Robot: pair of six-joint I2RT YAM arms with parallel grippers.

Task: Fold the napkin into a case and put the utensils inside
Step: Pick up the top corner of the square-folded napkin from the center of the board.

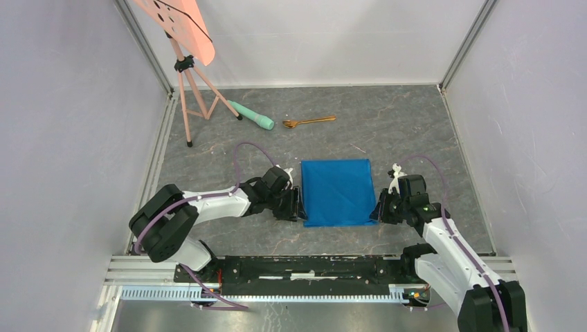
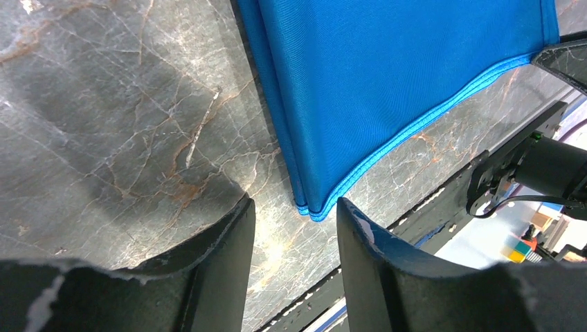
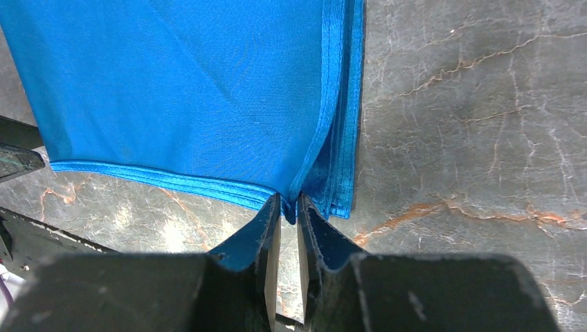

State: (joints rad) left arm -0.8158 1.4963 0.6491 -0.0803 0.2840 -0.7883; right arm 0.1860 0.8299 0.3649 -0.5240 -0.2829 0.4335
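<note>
Mint-green cylinder (image 1: 253, 115): on the surface (image 1: 415, 131), beyond the napkin's far-left corner, well apart from it.

Left end effector (image 2: 296, 207): at the napkin's near-left corner, fingers apart, nothing clamped. The corner lies just ahead of the gap between the fingertips.

Utensils (image 1: 309, 122): lying on the surface beyond the napkin's far edge, well apart from it.

Napkin (image 1: 337, 191): flat on the surface, folded in layers, roughly rectangular.

Right end effector (image 3: 289, 207): at the napkin's near-right corner, fingers drawn together and clamped on that corner's layered edge.
</note>
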